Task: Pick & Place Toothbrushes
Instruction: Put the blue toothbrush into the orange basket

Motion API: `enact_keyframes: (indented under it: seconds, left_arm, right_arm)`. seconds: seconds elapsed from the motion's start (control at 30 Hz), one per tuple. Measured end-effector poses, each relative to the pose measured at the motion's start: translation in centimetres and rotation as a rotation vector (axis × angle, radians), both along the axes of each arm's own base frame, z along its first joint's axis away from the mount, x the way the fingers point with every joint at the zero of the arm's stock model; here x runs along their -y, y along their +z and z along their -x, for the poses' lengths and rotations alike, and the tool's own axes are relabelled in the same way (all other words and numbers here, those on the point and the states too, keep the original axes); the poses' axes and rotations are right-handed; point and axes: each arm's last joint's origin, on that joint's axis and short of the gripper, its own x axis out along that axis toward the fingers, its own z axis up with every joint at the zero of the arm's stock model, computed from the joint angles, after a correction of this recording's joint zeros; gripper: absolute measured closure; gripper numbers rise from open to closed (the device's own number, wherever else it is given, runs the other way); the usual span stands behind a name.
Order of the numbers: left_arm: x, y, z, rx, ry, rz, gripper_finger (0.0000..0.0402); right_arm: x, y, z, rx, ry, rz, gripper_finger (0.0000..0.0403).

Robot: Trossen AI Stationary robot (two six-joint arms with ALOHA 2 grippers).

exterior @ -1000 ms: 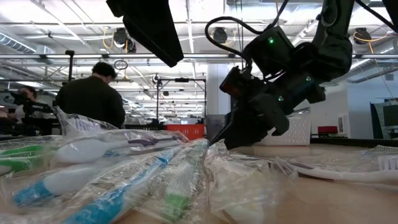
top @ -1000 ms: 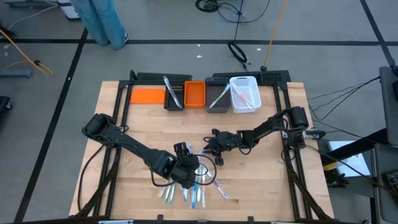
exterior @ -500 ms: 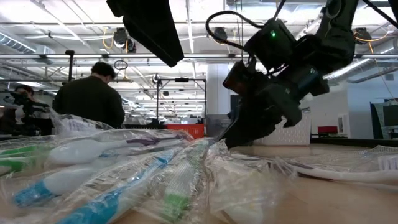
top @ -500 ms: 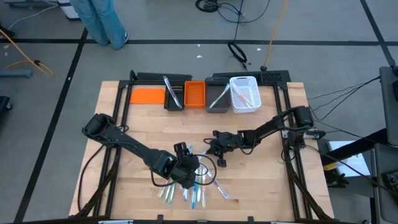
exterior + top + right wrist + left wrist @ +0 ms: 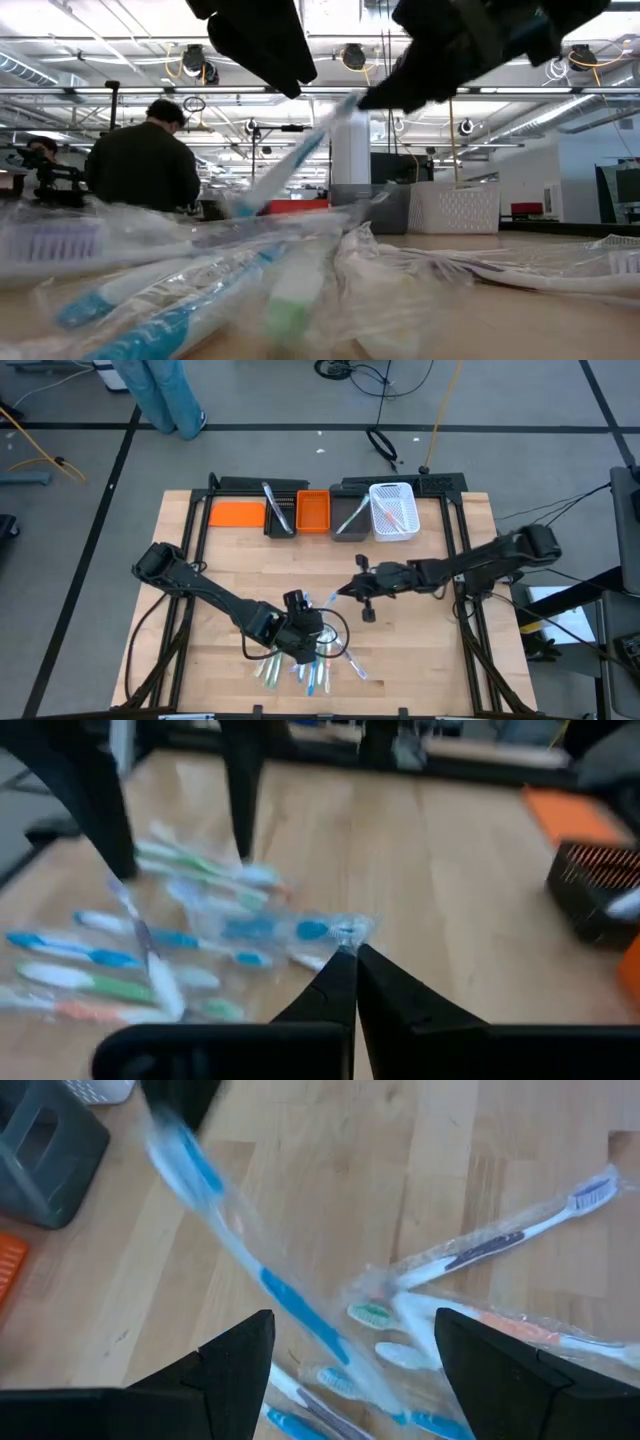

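Several wrapped toothbrushes (image 5: 312,665), blue, green, pink and white, lie in a pile near the table's front edge. My right gripper (image 5: 347,591) hangs above the table's middle, shut on one blue toothbrush in a clear wrapper (image 5: 215,1220). That toothbrush slants down toward the pile (image 5: 290,165). My left gripper (image 5: 350,1370) hovers open just over the pile (image 5: 305,640), with nothing between its fingers. My right gripper pinches the end of the clear wrapper (image 5: 346,929) between its two fingertips. The fingers come nearly level from the table's right side. The blue toothbrush hangs slanting below them, its lower end (image 5: 335,1345) over the pile; whether that end rests there I cannot tell.
A row of bins stands along the far edge: an orange tray (image 5: 237,513), a dark bin (image 5: 280,510), an orange bin (image 5: 313,512), a grey bin (image 5: 350,518) and a white basket (image 5: 393,512). Bare wood lies between bins and pile. A person (image 5: 145,160) stands beyond the table.
My right gripper has risen from the edge of the pile, drawing the blue wrapped toothbrush up with it. The held end has lifted high; the other end trails down toward the pile. The wrappers in the pile have shifted.
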Motion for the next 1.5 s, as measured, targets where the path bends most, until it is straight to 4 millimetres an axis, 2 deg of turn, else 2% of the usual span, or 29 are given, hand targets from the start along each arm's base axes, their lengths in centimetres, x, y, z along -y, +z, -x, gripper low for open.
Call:
enact_keyframes:
  seconds: [0.13, 0.27, 0.53, 0.73, 1.07, 1.27, 1.5]
  left_arm:
    - [-0.2, 0.1, -0.3, 0.02, 0.006, 0.009, 0.0128]
    - [-0.6, 0.2, -0.6, 0.039, 0.026, 0.018, 0.0128]
    - [-1.6, 0.5, -1.3, 0.115, 0.132, 0.024, 0.0128]
    - [-1.5, 1.0, -2.0, 0.189, 0.116, 0.035, 0.0128]
    - [-1.8, 1.3, -2.3, 0.226, 0.122, 0.016, 0.0128]
    - [-2.0, 2.0, -3.2, 0.31, 0.098, 0.02, 0.0128]
    - [-1.9, 2.2, -3.5, 0.328, 0.051, 0.031, 0.0128]
  right_arm:
    - [-0.5, 2.1, 1.1, 0.068, 0.023, -0.001, 0.0403]
    - [-1.1, 3.0, 1.8, 0.1, 0.01, 0.036, 0.0403]
    - [-2.2, 3.6, 2.1, 0.141, 0.016, 0.078, 0.0403]
    - [-2.7, 3.9, 2.3, 0.175, -0.011, 0.134, 0.0403]
    - [-4.0, 5.7, 3.5, 0.275, 0.009, 0.168, 0.0403]
    - [-4.8, 6.4, 3.8, 0.34, 0.045, 0.188, 0.0403]
    - [-5.3, 7.0, 4.2, 0.382, -0.011, 0.269, 0.0403]
